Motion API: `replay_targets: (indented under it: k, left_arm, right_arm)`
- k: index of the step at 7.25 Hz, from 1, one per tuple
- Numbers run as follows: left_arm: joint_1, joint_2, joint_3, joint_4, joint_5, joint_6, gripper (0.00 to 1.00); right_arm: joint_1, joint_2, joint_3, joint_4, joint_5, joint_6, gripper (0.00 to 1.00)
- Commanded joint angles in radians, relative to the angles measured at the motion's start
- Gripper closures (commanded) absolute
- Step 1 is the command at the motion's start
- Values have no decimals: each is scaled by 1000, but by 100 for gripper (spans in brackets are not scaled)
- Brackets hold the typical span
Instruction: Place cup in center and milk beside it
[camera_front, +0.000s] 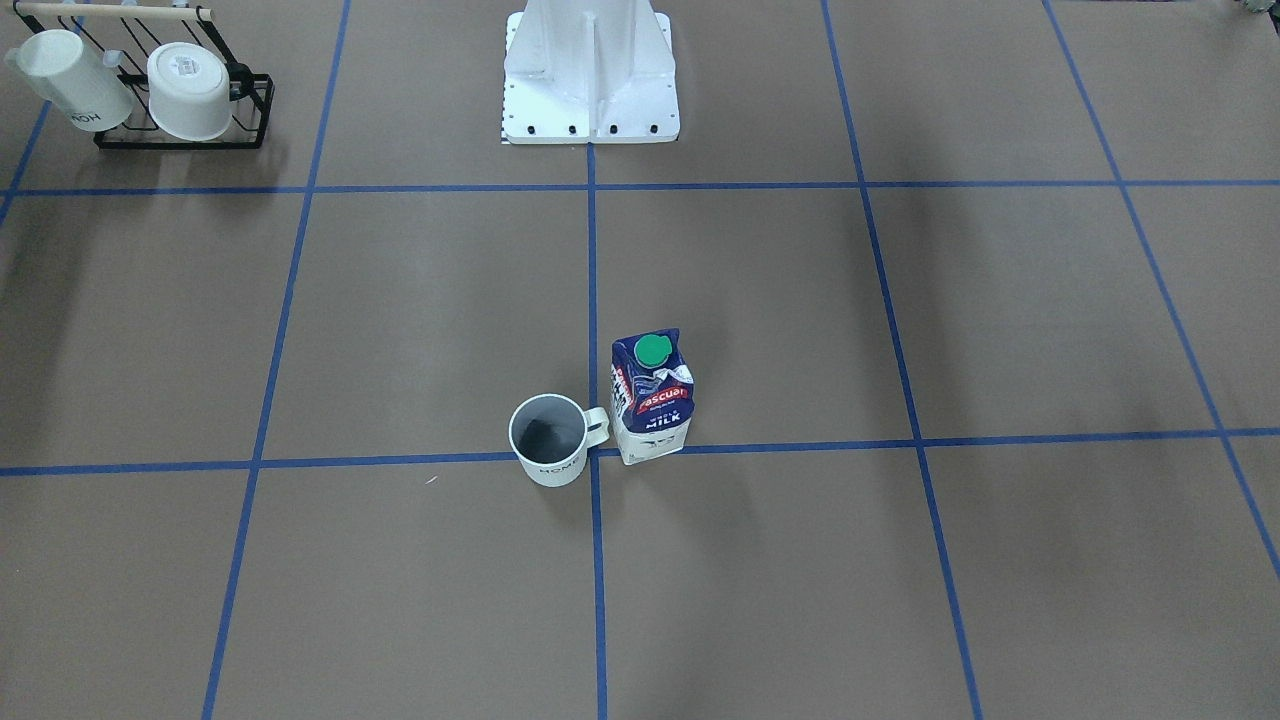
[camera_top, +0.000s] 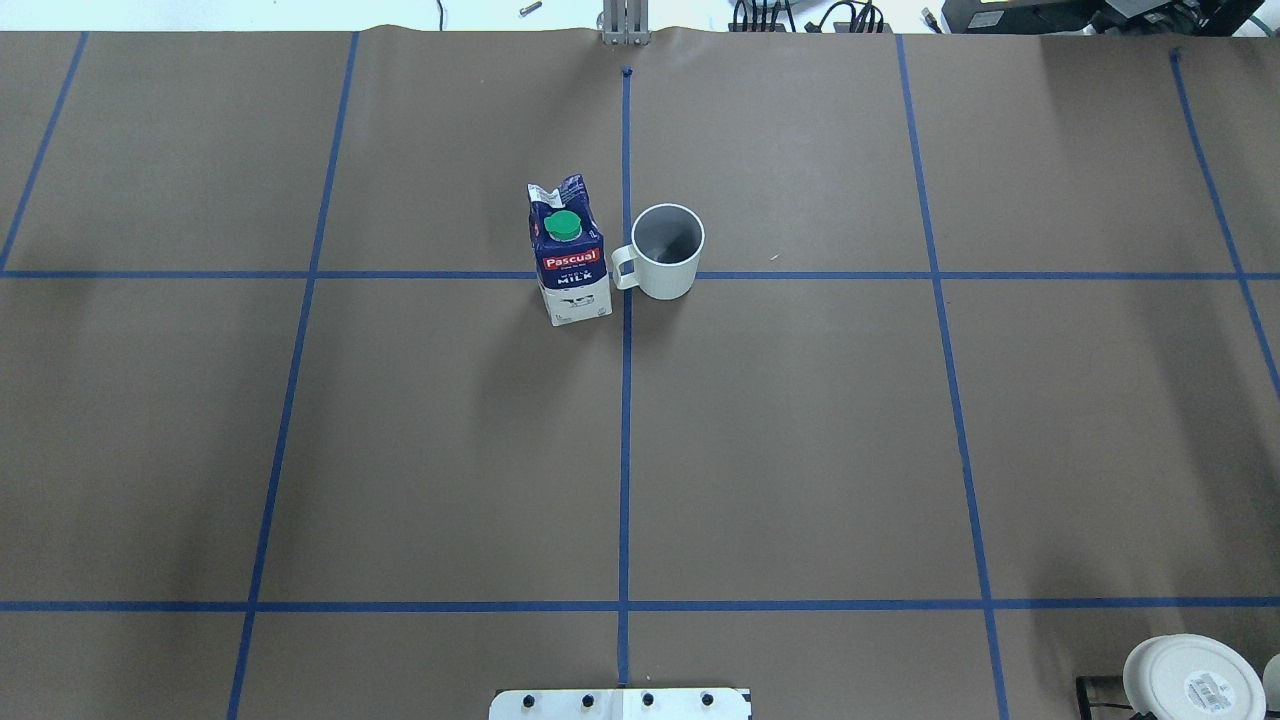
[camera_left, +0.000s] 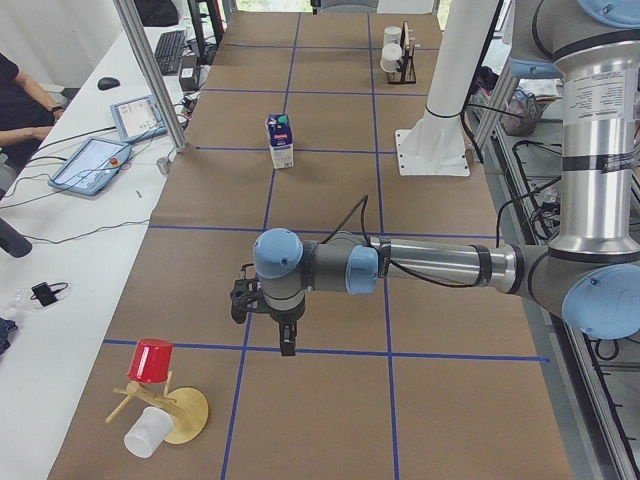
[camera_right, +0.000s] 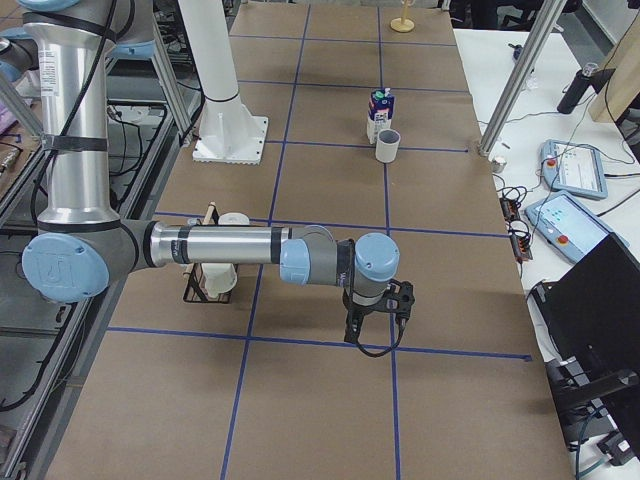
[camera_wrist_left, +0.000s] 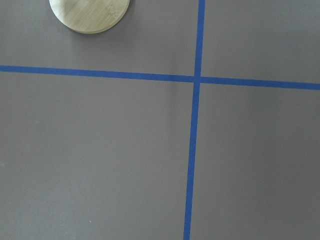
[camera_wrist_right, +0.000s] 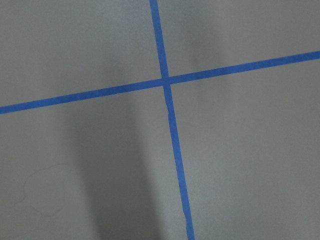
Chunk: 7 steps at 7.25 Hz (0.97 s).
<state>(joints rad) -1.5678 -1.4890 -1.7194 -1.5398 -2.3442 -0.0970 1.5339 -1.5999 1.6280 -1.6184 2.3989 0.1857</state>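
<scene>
Where the overhead view begins, nearest the robot, the frame edge cuts off the white base plate (camera_top: 620, 703) and, on the robot's right, the wire rack (camera_front: 180, 143) with its two white cups (camera_front: 188, 90). Out at the two ends of the table (camera_top: 800, 450) each arm hovers high over a tape crossing: the left hand (camera_left: 285, 345) near a wooden stand (camera_left: 170, 410) bearing a red cup (camera_left: 152, 360), the right hand (camera_right: 372, 330) near the rack. Both show only in the side views, so we cannot tell how far either is spread, but each holds nothing. The left wrist view crops a round wooden disc (camera_wrist_left: 90, 15) at its top edge. Farther out, the cup (camera_top: 667, 252) stands upright just right of the center (camera_front: 596, 453), its handle by the crossing, pointing at the milk (camera_top: 570, 258) just beside it on the left. Whether handle and carton touch, we cannot tell. From the left end the carton hides the cup. Both hands lie well apart from the pair.
</scene>
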Motion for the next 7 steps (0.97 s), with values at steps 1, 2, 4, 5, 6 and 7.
replay_targets:
  k: [1,2,4,5,6,7]
  left_arm:
    - [0,-4,-3,0,-1,-1,2]
    - [2,-4,-2,0,-1,-1,2]
    - [0,-5,0,0,-1,-1,2]
    - [0,-8,-5,0,-3,0,2]
    - [2,-8,-5,0,-3,0,2]
    - [2,-8,-5,0,-3,0,2]
  right_arm:
    - [0,-2,0,-2,-7,3,0]
    - [0,-2,0,-2,-17,2,0]
    - [0,-3,0,-3,-15,1,0]
    - [0,-3,0,-3,-15,1,0]
    - [0,-3,0,-3,-15,1,0]
    - [0,-3,0,-3,-15,1,0]
